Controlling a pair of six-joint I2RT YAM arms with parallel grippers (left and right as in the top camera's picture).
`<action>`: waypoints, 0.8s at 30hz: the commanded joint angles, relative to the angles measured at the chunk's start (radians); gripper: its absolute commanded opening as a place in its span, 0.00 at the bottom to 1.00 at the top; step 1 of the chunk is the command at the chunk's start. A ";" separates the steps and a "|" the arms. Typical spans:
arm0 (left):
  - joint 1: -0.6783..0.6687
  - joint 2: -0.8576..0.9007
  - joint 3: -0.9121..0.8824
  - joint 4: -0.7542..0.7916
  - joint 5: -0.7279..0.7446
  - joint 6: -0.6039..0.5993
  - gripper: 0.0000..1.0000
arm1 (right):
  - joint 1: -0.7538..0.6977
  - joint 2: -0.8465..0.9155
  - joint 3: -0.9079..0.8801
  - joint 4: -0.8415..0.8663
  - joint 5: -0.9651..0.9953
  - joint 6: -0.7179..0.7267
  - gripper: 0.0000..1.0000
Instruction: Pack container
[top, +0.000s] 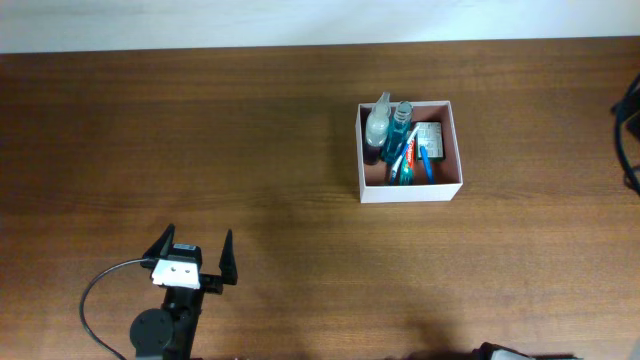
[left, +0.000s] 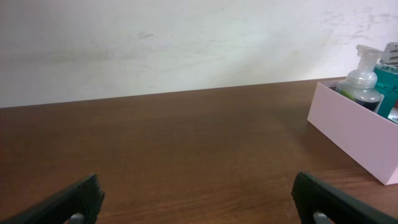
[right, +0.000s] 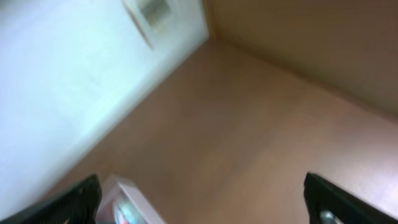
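The left gripper (top: 197, 242) is over the near part of the dark brown wooden table (top: 150, 130), its fingers spread wide and holding nothing. The square, shallow, white-walled container (top: 410, 191) stands well apart from it, farther back and to its right. It holds toiletries, among them a clear pump bottle (top: 377, 124). The right gripper (right: 202, 186) is likewise spread apart and empty, and its view is blurred.

The table (top: 200, 150) is dark brown with wood grain. The container (top: 410, 191) has white walls, pinkish in the left wrist view, and a reddish-brown inside. It holds a clear bottle (top: 377, 125) with a white pump, a teal-blue bottle (top: 402, 120), a red, white and blue tube (top: 408, 152) and a grey-green packet (top: 431, 135). The left tool (top: 197, 240) is black with a white block.
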 joint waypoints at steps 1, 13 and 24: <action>0.005 -0.008 -0.003 -0.005 0.015 0.016 0.99 | 0.027 -0.143 -0.176 0.210 -0.089 -0.004 0.99; 0.005 -0.008 -0.003 -0.005 0.015 0.016 0.99 | 0.214 -0.586 -0.938 0.693 -0.132 -0.026 0.99; 0.005 -0.008 -0.003 -0.004 0.015 0.016 1.00 | 0.311 -0.962 -1.495 1.194 -0.149 -0.097 0.99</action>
